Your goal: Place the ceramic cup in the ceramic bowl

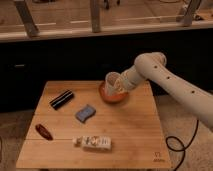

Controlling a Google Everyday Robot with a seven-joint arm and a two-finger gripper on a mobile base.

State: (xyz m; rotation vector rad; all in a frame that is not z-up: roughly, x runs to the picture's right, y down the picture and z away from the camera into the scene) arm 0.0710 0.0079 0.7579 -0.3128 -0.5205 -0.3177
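The ceramic cup is off-white and tilted, held just above the orange-red ceramic bowl at the back middle of the wooden table. My gripper comes in from the right on a white arm and is shut on the cup, right over the bowl's far rim. The cup's lower end hides part of the bowl's inside.
On the table lie a black oblong object at the back left, a blue-grey sponge in the middle, a dark red object at the front left and a white bottle at the front. A cable lies on the floor at right.
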